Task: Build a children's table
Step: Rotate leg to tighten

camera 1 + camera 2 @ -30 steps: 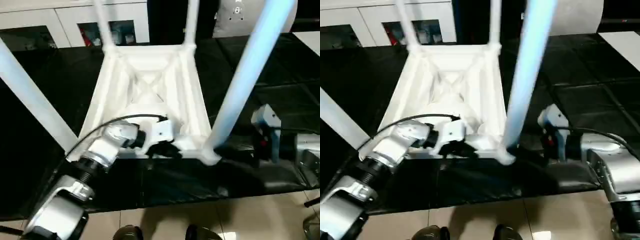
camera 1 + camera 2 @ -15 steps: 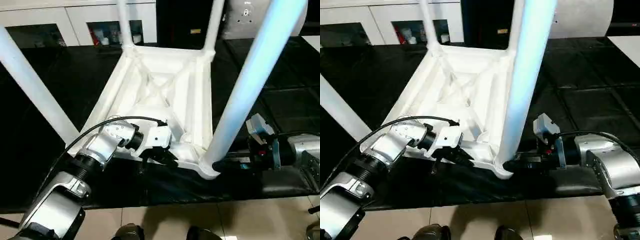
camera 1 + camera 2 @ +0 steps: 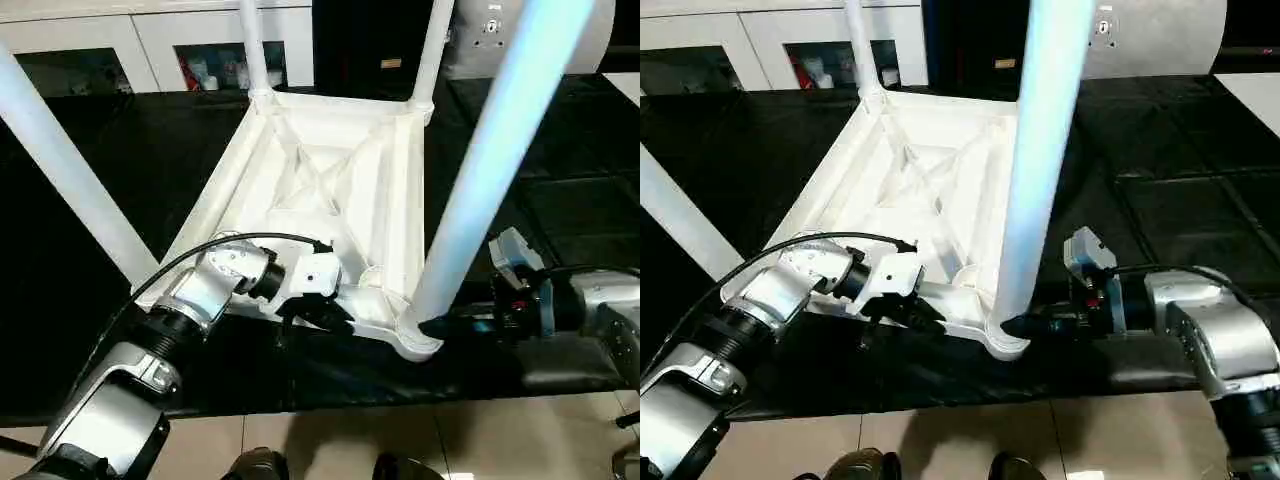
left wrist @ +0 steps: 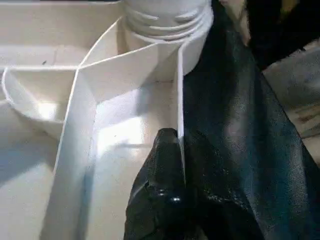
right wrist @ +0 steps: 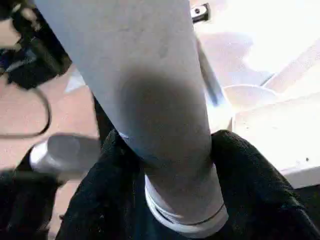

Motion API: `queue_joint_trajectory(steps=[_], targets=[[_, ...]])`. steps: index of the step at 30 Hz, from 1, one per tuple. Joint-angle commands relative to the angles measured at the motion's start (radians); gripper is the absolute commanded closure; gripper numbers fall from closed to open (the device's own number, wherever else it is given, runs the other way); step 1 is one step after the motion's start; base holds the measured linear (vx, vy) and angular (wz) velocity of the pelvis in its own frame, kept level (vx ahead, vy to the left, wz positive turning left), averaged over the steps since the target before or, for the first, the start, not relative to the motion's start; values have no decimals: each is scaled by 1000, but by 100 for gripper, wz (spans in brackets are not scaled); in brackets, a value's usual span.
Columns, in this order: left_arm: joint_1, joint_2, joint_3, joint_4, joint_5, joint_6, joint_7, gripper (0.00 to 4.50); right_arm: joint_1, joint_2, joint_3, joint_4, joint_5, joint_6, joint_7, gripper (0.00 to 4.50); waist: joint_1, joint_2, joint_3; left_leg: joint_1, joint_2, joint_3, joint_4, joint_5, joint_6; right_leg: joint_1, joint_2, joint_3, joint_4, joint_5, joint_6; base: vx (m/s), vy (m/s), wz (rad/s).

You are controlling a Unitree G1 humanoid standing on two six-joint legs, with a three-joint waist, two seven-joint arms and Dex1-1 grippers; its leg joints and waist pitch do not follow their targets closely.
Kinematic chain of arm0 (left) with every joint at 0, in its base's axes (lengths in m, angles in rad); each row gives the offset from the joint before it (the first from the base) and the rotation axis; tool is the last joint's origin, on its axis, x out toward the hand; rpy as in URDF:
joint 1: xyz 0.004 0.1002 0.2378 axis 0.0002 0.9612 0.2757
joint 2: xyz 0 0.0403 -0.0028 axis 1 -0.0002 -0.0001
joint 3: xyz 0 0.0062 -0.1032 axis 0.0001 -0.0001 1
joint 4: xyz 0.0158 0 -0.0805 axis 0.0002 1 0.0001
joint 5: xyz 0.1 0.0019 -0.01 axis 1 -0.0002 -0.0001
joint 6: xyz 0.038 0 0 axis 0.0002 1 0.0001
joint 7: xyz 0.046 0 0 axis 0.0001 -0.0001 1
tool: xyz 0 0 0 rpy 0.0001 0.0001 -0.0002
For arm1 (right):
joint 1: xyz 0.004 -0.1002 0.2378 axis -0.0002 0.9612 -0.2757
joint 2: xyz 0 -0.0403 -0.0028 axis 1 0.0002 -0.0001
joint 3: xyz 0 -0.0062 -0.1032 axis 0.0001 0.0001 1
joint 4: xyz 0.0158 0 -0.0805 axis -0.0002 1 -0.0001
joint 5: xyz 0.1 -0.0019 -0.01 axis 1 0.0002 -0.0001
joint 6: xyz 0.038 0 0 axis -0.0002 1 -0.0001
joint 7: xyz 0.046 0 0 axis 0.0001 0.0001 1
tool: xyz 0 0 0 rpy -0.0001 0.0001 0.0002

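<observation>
The left gripper (image 4: 172,165) is clamped on the thin near rim wall (image 4: 180,105) of the children's table (image 3: 330,190), one black finger inside the wall and one outside; this pinch is seen plainly in the left wrist view, whereas in the head views the fingertips are hidden under the white wrist housing. The right gripper (image 5: 172,165) is closed around the base of the near right leg (image 3: 480,180), just above the corner socket (image 3: 415,335); the right wrist view shows a black finger (image 5: 250,175) pressed on each side of the tube and the ribbed ring at its foot, while the head views show the gripper reaching in level from the right.

The table lies upside down on the black-covered worktable (image 3: 560,200), ribbed underside upward, near the table's front edge. Four legs are counted, all standing in their sockets: the near left leg (image 3: 60,170), the near right leg, the far left leg (image 3: 252,45) and the far right leg (image 3: 432,50). Two grippers are counted. White cabinets (image 3: 150,40) stand behind.
</observation>
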Motion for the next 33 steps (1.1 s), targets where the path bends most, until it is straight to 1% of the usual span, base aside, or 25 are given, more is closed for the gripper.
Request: queue_joint_trajectory(steps=[1, 2, 3, 4, 5, 6, 7, 8, 9, 11, 12, 13, 15, 16, 17, 19, 21, 22, 24, 26, 28, 29, 30, 31, 33], targets=[[0, -61, -5, -43, 0, 76, 88, 450, -4, 63, -2, -47, 21, 45, -131, 248, -7, -26, -71, 6, 58, -20, -67, -113, 109, 65, -74, 56, -83, -412, -154, 0, 0, 0], [2, -72, 1, -48, 0, 92, 111, 450, -3, 80, -3, -52, 13, 48, -163, 249, -10, -26, -69, 6, 57, -19, -68, -126, 98, 65, -74, 56, -88, -442, -142, 0, 0, 0], [6, -96, 14, -58, 3, 121, 164, 450, -14, 121, -13, -49, -10, 71, -248, 250, -18, -27, -66, 10, 53, -21, -71, -148, 73, 64, -74, 55, -97, -505, -115, 0, 0, 0], [12, -118, 25, -70, 4, 154, 211, 450, -25, 162, -23, -45, -34, 91, -329, 250, -22, -15, -58, 7, 52, -24, -74, -159, 62, 60, -73, 52, -98, -517, -112, 0, 0, 0], [15, -130, 30, -78, 5, 170, 233, 450, -31, 182, -29, -43, -46, 103, -371, 251, -35, -23, -60, 4, 48, -27, -73, -176, 53, 65, -72, 46, -106, -548, -87, 0, 0, 0], [19, -139, 34, -84, 6, 183, 251, 450, -36, 199, -34, -41, -57, 113, -406, 253, -40, -25, -62, 2, 47, -29, -73, -172, 50, 70, -72, 45, -104, -547, -82, 0, 0, 0], [27, -168, 44, -100, 11, 220, 306, 450, -47, 238, -47, -39, -78, 145, -484, 253, -51, -25, -61, 0, 44, -28, -73, -175, 55, 66, -71, 45, -109, -548, -75, 0, 0, 0], [37, -195, 51, -120, 14, 261, 350, 450, -53, 277, -60, -41, -104, 172, -561, 253, -62, -18, -59, 0, 46, -30, -74, -175, 53, 64, -70, 46, -105, -533, -85, 0, 0, 0], [44, -212, 56, -133, 16, 287, 376, 450, -57, 303, -69, -42, -120, 190, -610, 254, -74, -22, -60, -3, 43, -28, -72, -174, 56, 65, -68, 45, -108, -525, -84, 0, 0, 0], [54, -264, 72, -147, 22, 332, 466, 450, -68, 367, -86, -36, -163, 217, -743, 255, -80, -22, -61, -1, 39, -26, -71, -161, 67, 63, -66, 46, -110, -521, -82, 0, 0, 0], [56, -284, 78, -148, 25, 338, 501, 450, -73, 391, -91, -30, -181, 224, -795, 255, -81, -17, -62, 0, 39, -26, -70, -153, 68, 62, -66, 46, -108, -511, -85, 0, 0, 0], [56, -291, 80, -148, 26, 340, 512, 450, -74, 400, -94, -29, -184, 225, -810, 255, -85, -18, -62, -2, 38, -26, -71, -147, 73, 61, -63, 45, -109, -498, -89, 0, 0, 0], [59, -318, 84, -148, 26, 338, 544, 450, -75, 427, -99, -20, -192, 201, -850, 255, -84, -18, -64, 1, 40, -23, -71, -144, 88, 60, -64, 49, -108, -472, -92, 0, 0, 0], [63, -324, 80, -156, 28, 339, 548, 450, -70, 438, -101, -19, -179, 174, -843, 221, -83, -13, -64, 1, 41, -25, -71, -142, 92, 60, -64, 49, -106, -460, -96, 0, 0, 0], [67, -327, 78, -163, 27, 334, 548, 450, -65, 444, -104, -25, -167, 168, -837, 201, -82, -16, -67, -3, 42, -24, -71, -130, 103, 64, -64, 50, -102, -425, -103, 0, 0, 0], [77, -321, 69, -185, 28, 335, 535, 450, -54, 450, -110, -45, -153, 166, -825, 185, -79, -13, -70, -4, 44, -24, -72, -114, 121, 67, -65, 52, -94, -375, -122, 0, 0, 0], [83, -304, 65, -196, 29, 326, 517, 450, -39, 433, -103, -64, -149, 162, -794, 175, -73, -14, -71, -4, 46, -22, -71, -94, 132, 67, -65, 55, -91, -342, -135, 0, 0, 0], [85, -301, 64, -199, 29, 325, 515, 450, -36, 432, -104, -67, -150, 162, -792, 140, -70, -14, -74, -4, 47, -22, -70, -73, 139, 68, -64, 56, -85, -310, -146, 0, 0, 0], [89, -289, 63, -204, 31, 319, 507, 450, -29, 420, -106, -77, -147, 160, -777, 139, -68, -13, -74, -6, 48, -22, -70, -61, 146, 68, -64, 56, -82, -286, -155, 0, 0, 0], [90, -277, 64, -203, 34, 310, 503, 450, -25, 404, -111, -78, -146, 155, -760, 119, -67, -12, -75, -6, 48, -22, -69, -60, 153, 70, -66, 55, -81, -276, -162, 0, 0, 0], [92, -253, 65, -199, 33, 286, 480, 450, -13, 357, -116, -78, -132, 132, -701, 95, -68, -12, -74, -5, 48, -21, -69, -71, 152, 70, -66, 56, -83, -292, -161, 0, 0, 0], [98, -220, 59, -198, 22, 241, 425, 450, 1, 294, -126, -80, -108, 97, -607, 91, -67, -12, -73, -4, 49, -21, -70, -82, 154, 70, -66, 56, -86, -305, -157, 0, 0, 0], [99, -211, 58, -198, 19, 232, 408, 450, 5, 276, -130, -81, -100, 88, -580, 91, -63, -11, -74, -5, 49, -23, -69, -87, 157, 73, -68, 55, -85, -310, -153, 0, 0, 0], [101, -193, 53, -195, 15, 209, 376, 450, 10, 242, -137, -80, -88, 73, -530, 77, -62, -12, -74, -5, 53, -21, -69, -89, 166, 71, -67, 57, -84, -298, -157, 0, 0, 0], [104, -170, 43, -194, 9, 175, 330, 450, 16, 200, -140, -81, -77, 55, -470, 53, -60, -13, -75, -4, 52, -22, -68, -94, 166, 71, -69, 56, -84, -311, -159, 0, 0, 0]])
